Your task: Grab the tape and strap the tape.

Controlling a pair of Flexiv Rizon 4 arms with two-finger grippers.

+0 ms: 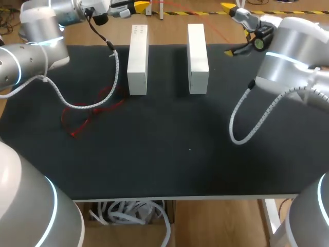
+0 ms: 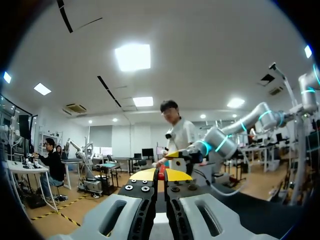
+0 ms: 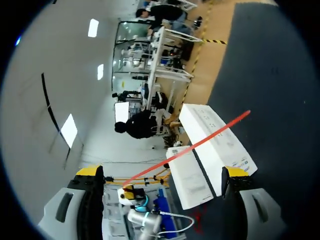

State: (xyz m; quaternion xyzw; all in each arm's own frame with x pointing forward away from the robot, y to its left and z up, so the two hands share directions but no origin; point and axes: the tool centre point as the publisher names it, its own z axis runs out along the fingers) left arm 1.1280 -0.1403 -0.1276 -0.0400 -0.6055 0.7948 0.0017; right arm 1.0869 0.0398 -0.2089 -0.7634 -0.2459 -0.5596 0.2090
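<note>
Left gripper (image 2: 160,175) at top centre of head view, yellow tips pinched on thin red tape (image 3: 200,141), strand reaching past two white rectangular blocks (image 1: 138,59) with its far end free, right gripper (image 3: 162,172) upper right, fingers wide apart, loose red loops (image 1: 103,100) on black tabletop (image 1: 180,154) at left.

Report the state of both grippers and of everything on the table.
Left gripper: shut on tape.
Right gripper: open wide, holding nothing.
Tape: one end pinched in the left gripper, the other end free.
Red loops: lying slack on the table.
Left box: lying flat, not strapped.
Right box: lying flat, apart from the left box, not strapped.
</note>
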